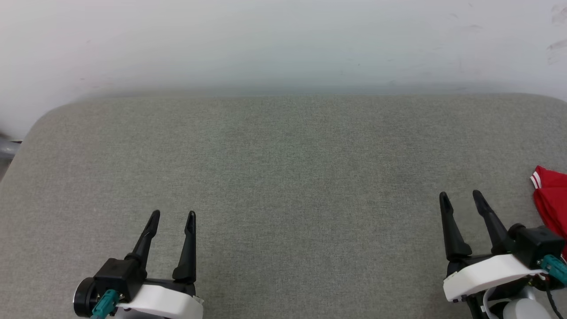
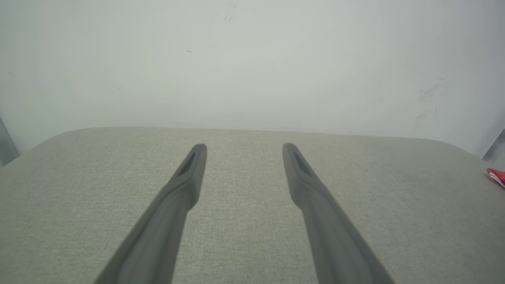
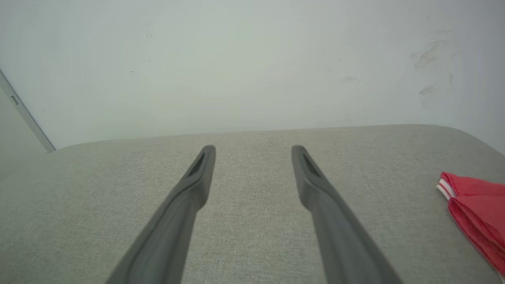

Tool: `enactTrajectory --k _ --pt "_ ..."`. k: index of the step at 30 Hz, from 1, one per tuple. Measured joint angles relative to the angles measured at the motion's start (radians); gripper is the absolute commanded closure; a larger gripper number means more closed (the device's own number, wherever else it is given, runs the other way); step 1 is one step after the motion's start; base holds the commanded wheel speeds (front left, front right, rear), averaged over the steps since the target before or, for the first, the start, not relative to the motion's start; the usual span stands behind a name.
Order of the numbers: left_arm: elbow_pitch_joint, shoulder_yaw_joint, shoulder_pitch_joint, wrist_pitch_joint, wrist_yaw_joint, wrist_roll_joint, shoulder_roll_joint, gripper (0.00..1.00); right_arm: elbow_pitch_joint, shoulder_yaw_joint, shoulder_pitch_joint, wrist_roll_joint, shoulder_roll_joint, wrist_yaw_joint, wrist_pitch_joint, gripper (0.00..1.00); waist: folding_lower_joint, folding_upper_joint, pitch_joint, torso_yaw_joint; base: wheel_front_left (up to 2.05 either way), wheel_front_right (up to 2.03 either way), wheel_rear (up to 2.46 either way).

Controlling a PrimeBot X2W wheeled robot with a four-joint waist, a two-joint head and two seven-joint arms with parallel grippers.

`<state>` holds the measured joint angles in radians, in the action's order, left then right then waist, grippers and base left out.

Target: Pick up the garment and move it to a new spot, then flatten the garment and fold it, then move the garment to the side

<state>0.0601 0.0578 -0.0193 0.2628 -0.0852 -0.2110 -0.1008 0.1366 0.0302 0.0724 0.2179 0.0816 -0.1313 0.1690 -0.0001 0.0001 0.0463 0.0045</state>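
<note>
A worktop covered in grey-green woven fabric, its far corners rounded, is set against a pale wall. Faint scuff marks are seen on the wall above the far right corner.

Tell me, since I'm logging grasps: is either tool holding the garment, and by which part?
Nothing is held. The left tool and right tool both stand open; the garment lies ungripped, off to the right tool's right.

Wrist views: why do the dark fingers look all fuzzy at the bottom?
Left wrist view: the left gripper blurs toward the bottom edge, likely too near the lens; right wrist view: same with the right gripper; head view: both look sharp.
</note>
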Motion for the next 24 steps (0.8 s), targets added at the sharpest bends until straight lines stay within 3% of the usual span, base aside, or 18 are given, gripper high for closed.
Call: enactTrajectory --k 24 --pt "0.007 -0.092 0.000 0.000 -0.025 0.051 0.045 0.00 0.055 -0.039 0.013 -0.006 -0.008 0.000 0.034 0.00 0.0002 0.0000 -0.003 -0.006 0.00 0.00 0.00"
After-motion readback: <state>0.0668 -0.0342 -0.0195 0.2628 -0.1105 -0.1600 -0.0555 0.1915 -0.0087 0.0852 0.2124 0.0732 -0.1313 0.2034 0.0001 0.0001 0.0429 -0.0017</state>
